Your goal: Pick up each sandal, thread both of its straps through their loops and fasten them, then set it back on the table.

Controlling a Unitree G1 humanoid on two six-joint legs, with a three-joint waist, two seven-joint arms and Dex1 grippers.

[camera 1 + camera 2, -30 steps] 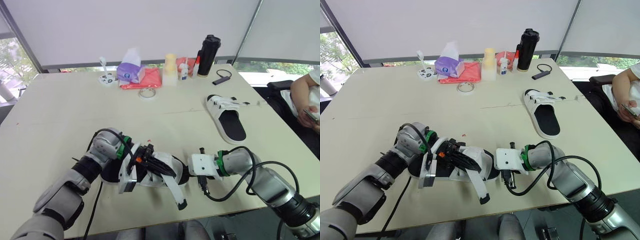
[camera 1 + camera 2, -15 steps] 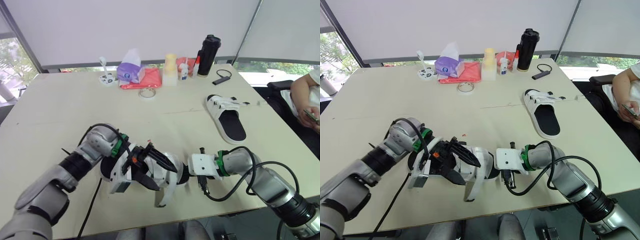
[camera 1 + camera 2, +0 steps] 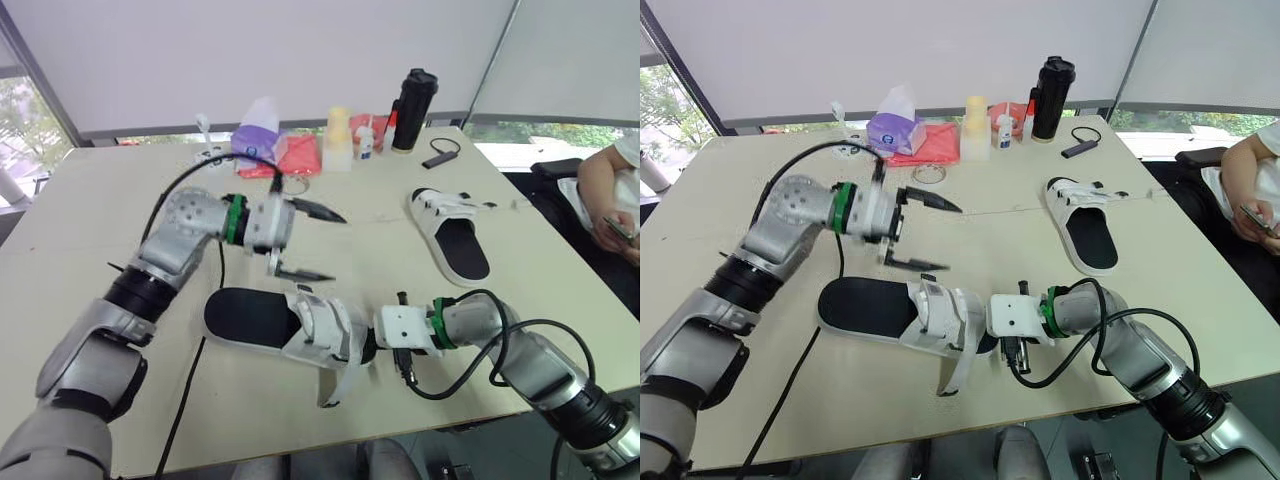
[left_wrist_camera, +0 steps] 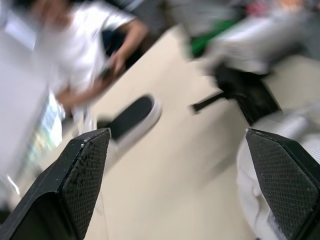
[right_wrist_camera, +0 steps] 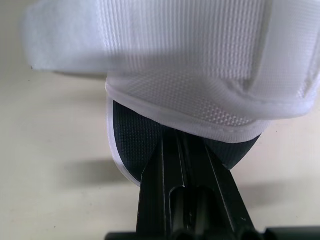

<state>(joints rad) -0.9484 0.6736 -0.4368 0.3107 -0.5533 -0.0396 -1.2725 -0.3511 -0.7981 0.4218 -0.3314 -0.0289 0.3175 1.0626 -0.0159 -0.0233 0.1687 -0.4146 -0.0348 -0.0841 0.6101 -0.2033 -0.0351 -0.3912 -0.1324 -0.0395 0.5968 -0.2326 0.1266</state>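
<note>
Pale bench [image 3: 90,200] spreads beneath us. Our right end effector [image 3: 371,346] is clamped on one end of the near sandal [image 3: 262,320], which lies flat near the front edge with a strap [image 3: 337,382] trailing loose. Our left end effector [image 3: 312,243] hovers above the sandal, spread wide. Well apart to the right lies the far sandal [image 3: 452,235].

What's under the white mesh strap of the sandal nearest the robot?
The dark footbed and the right gripper's closed black jaws, at the toe. Their tips are covered by the white mesh strap, so whether they pinch anything cannot be seen.
</note>
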